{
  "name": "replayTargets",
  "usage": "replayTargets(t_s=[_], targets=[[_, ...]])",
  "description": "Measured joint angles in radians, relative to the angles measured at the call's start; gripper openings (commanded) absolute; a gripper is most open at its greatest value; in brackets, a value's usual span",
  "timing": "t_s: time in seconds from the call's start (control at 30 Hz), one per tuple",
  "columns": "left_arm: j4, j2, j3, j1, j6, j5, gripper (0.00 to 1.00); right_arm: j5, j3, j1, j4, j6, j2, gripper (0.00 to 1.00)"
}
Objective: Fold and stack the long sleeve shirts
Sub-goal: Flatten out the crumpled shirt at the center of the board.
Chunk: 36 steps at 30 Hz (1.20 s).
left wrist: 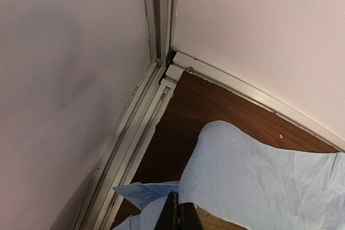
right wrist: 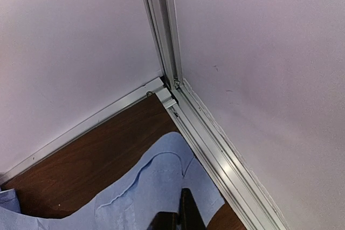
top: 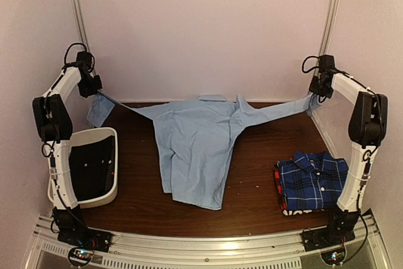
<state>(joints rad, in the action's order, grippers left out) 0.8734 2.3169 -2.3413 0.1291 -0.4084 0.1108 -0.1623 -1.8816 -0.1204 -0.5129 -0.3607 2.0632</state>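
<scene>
Left gripper (left wrist: pixel 179 209) tight on blue shirt (left wrist: pixel 253 176)

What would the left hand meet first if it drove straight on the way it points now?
Apart from the light blue shirt sleeve it grips, the left hand likely meets the tabletop, then the corner frame; depth is unclear.

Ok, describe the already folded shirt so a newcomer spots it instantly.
Start at the brown table, then go to its near right corner. A folded shirt lies there; unlike the light blue shirt spread across the middle, it is blue-and-navy plaid.
</scene>
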Motion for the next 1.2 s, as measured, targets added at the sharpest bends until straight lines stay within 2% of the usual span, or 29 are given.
replayTargets(t_s=[0.57,0.67,0.8,1.0,1.2], targets=[[0.051,0.003,-0.021,0.001,0.007,0.054,0.00,-0.016,-0.061,-0.071,-0.067,0.018,0.003,0.02],[0.051,0.003,-0.023,0.001,0.007,0.048,0.00,-0.011,-0.069,-0.071,-0.067,0.019,0.003,0.10],[0.052,0.003,-0.023,0.000,0.016,0.013,0.09,0.024,-0.069,-0.065,-0.070,0.026,0.003,0.24],[0.051,0.003,-0.022,-0.055,0.055,-0.013,0.10,0.053,-0.022,-0.013,-0.059,0.044,-0.003,0.45],[0.027,0.002,0.038,-0.193,0.074,-0.026,0.26,0.065,0.119,0.136,-0.035,0.062,-0.056,0.52]])
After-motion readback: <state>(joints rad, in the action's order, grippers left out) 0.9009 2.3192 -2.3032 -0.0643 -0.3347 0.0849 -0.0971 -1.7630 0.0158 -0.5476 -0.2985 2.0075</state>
